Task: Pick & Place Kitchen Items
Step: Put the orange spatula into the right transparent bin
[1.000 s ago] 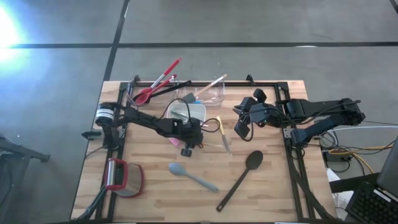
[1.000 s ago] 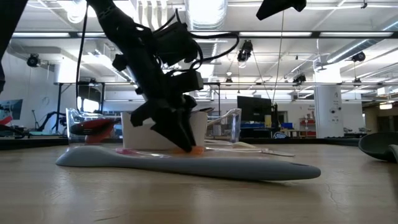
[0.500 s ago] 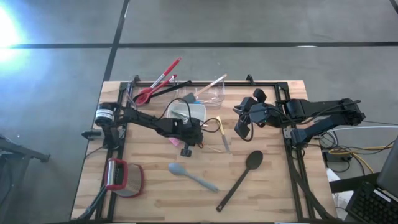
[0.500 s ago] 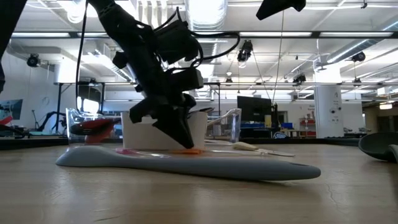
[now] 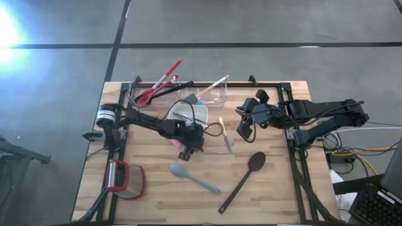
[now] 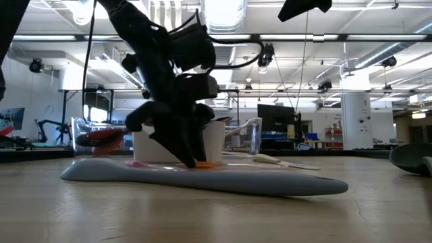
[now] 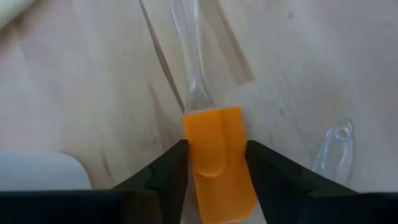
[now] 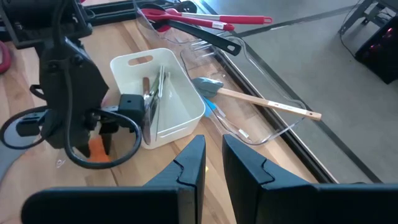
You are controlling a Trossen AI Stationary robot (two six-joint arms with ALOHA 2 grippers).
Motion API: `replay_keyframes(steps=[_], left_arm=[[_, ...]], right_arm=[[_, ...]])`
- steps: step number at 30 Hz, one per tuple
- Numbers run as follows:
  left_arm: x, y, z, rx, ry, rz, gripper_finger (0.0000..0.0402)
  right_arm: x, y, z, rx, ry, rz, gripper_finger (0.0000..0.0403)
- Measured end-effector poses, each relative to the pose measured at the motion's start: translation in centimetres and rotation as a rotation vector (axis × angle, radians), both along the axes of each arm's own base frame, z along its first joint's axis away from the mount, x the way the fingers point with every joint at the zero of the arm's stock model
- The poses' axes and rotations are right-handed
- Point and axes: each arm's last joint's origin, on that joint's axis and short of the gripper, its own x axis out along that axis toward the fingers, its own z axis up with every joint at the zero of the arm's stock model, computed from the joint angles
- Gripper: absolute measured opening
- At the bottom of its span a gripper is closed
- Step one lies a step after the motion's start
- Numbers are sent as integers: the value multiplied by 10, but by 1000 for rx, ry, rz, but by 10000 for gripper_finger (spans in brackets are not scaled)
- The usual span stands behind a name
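A small spatula with an orange blade and a clear handle lies flat on the wooden table, just near of the white square dish. My left gripper stands over it, fingers down at the table, part open around the blade. My right gripper hovers shut and empty at the table's right, clear of everything. A grey-blue spoon, a black spoon and a knife lie loose on the table. My left gripper has the spatula's orange blade between its two fingers, one finger against each long edge of the blade. The fingers come from above and lie across the blade. The blade and the clear handle rest flat on the table.
The white dish holds metal utensils. Behind it a clear tub holds a wooden-handled spatula; red and black utensils lean at the far left. A red-and-grey gadget sits near left. A dark frame rail borders the table.
My left gripper has shifted a little toward the table's left, low over the table, and its fingers now stand more upright over the orange blade. The blade stays on the table.
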Motion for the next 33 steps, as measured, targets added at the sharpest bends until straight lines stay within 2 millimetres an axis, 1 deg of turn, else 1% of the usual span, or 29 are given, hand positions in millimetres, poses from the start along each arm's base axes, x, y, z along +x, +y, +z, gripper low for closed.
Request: replay_keyframes(steps=[3,5,8,12,16,23,28,33], left_arm=[[0,0,1,-21,23,-2,187],[-1,0,1,-24,28,-2,192],[-1,0,1,-26,29,0,191],[-1,0,0,-28,28,31,180],[-1,0,0,-12,28,46,147],[-1,1,1,9,24,44,40],[0,2,3,16,24,43,36],[3,2,9,26,33,45,36]], right_arm=[[0,0,0,0,0,0,50],[0,0,0,0,0,0,50],[0,0,0,0,0,0,50],[0,0,0,0,0,0,50],[0,0,0,0,0,0,50],[0,0,0,0,0,0,50],[0,0,0,0,0,0,50],[0,0,0,0,0,0,50]])
